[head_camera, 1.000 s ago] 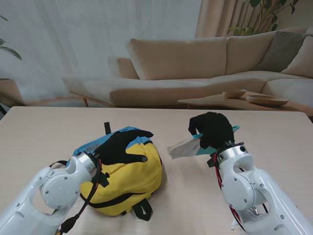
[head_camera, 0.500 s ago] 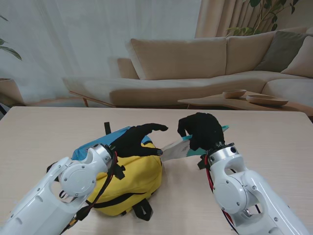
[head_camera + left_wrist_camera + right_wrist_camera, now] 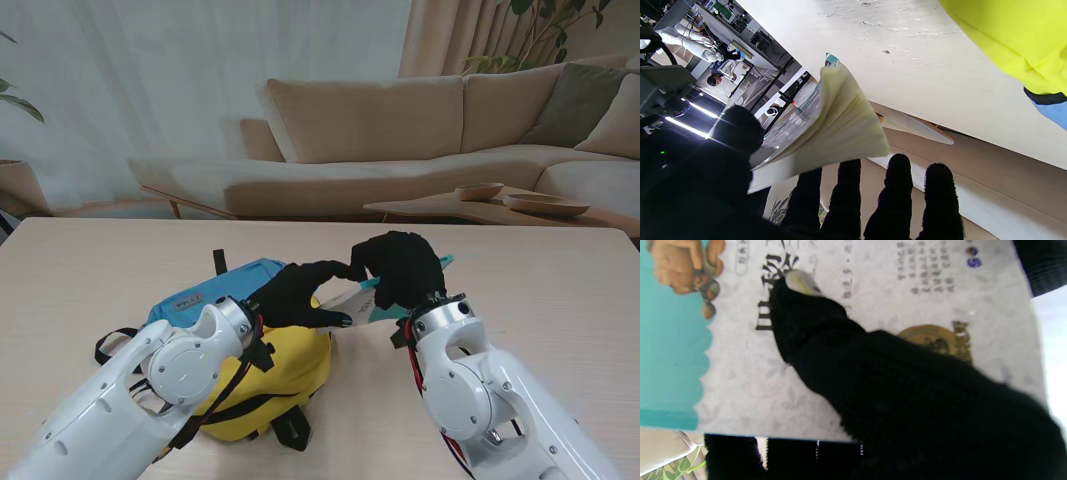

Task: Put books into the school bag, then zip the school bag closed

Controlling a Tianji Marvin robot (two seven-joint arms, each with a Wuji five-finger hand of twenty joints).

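Observation:
The school bag (image 3: 296, 362), yellow with a blue part (image 3: 215, 291), lies on the table on my left side. My right hand (image 3: 402, 267) is shut on a thin book (image 3: 352, 301) with a white and teal cover, holding it tilted just off the bag's right edge. My left hand (image 3: 303, 292) is open, thumb and fingers spread around the book's near end. The left wrist view has the book's fanned pages (image 3: 840, 123) between the thumb and the fingers (image 3: 894, 186), with the yellow bag (image 3: 1017, 36) to one side. The book cover (image 3: 907, 290) fills the right wrist view under a black finger (image 3: 840, 350). The bag's opening is hidden.
Black straps (image 3: 288, 428) trail from the bag's near side and another (image 3: 218, 262) from its far side. The wooden table (image 3: 540, 290) runs wide to the right. A sofa (image 3: 400, 130) and a low table with bowls (image 3: 520, 203) stand beyond it.
My left hand swung right from over the bag to the book. My right hand carried the book leftward until its end reached the bag's edge.

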